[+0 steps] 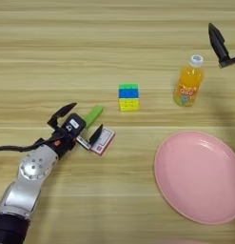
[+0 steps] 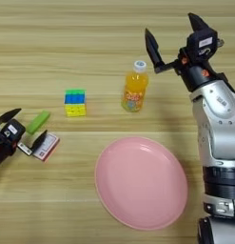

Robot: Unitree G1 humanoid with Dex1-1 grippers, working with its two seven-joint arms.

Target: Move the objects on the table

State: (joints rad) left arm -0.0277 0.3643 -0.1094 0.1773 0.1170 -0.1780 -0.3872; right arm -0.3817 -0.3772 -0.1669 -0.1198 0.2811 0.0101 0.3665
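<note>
My left hand [image 1: 77, 125] gapes at the green block's [image 1: 93, 116] 8 o'clock, maybe touching the box [image 1: 102, 141]; my right hand [image 2: 173, 34] spreads wide at the bottle's [image 2: 133, 88] 2 o'clock.

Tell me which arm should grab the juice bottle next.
Right, most likely. The right tool is open and hovers just up and to the right of the juice bottle. The left tool, also open, sits far off by the green block and the white-and-red box.

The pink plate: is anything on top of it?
Nothing shows on the pink plate; its whole face is bare. The juice bottle stands on the table behind it, apart. What lies under the plate is hidden.
</note>
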